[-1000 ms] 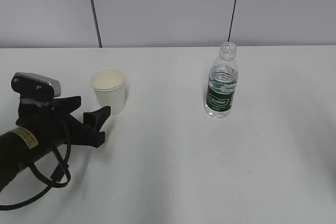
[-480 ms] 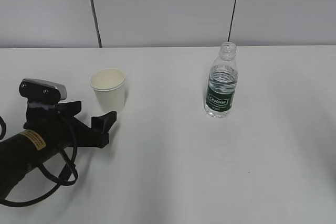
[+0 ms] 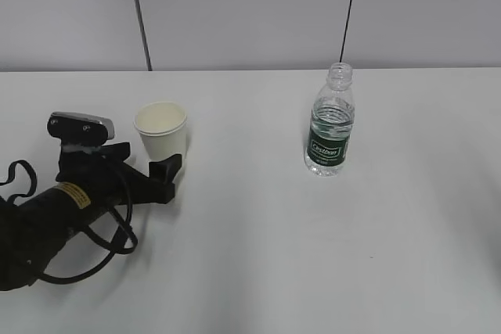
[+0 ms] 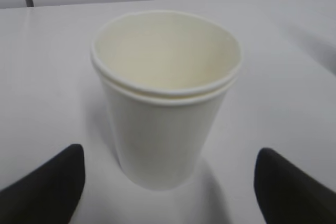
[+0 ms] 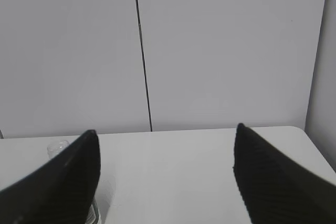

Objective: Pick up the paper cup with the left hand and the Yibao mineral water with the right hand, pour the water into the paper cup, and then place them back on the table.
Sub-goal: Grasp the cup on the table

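The paper cup (image 3: 160, 135) stands upright and empty on the white table (image 3: 258, 248), left of centre. My left gripper (image 3: 145, 160) is open, low over the table, with its fingertips beside the cup's lower half. In the left wrist view the cup (image 4: 165, 98) fills the middle, and the gripper (image 4: 170, 179) has a black finger (image 4: 47, 184) on each side, not touching it. The Yibao mineral water (image 3: 329, 123) stands upright and uncapped at centre right. My right gripper (image 5: 166, 129) is open and empty; the bottle's mouth (image 5: 56, 148) peeks out by its left finger. It is out of the exterior view.
A grey panelled wall (image 3: 250, 13) with dark vertical seams runs behind the table's far edge. The left arm's black cable (image 3: 94, 260) loops on the table at the front left. The table's right corner (image 5: 302, 132) shows in the right wrist view.
My left gripper has moved right and forward to the cup, so its fingers now flank the cup's base. The cup and bottle have not moved.
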